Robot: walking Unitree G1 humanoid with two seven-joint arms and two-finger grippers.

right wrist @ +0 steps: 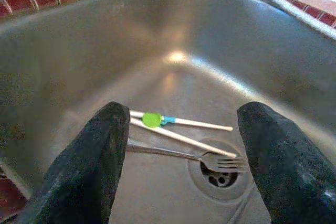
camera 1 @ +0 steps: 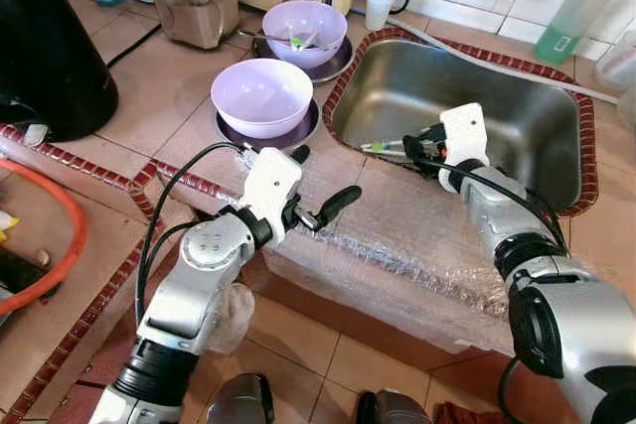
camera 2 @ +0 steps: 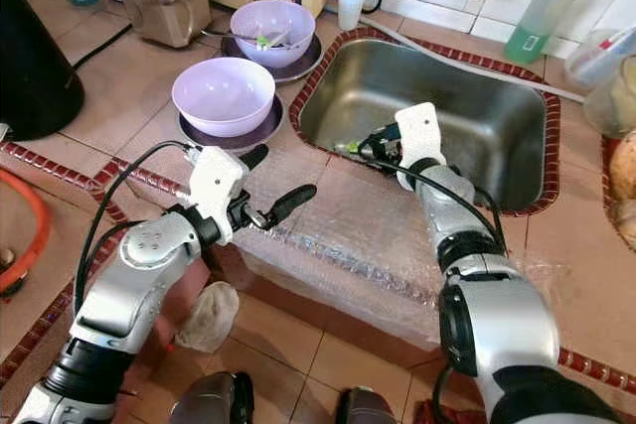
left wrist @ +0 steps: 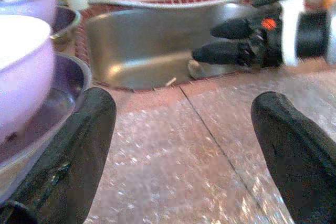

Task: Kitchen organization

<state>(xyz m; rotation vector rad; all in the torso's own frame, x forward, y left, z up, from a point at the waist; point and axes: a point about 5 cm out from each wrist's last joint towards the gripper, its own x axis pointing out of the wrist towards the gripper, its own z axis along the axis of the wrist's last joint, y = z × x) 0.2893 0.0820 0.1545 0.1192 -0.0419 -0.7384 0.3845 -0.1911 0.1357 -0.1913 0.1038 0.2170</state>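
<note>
Training chopsticks w/ fork lie on sink floor by drain, centre frame, long axis crosswise betw. your right gripper fingers, held apart above. Left gripper, fingers apart, farther, over bench.

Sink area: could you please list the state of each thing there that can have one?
Sink: no water visible.
Chopsticks: flat on sink floor, joined by green clip.
Fork: flat, tines at drain.
Near bowl: empty, upright.
Far bowl: holds utensils.
Right gripper: open above chopsticks.
Left gripper: open, empty.
</note>
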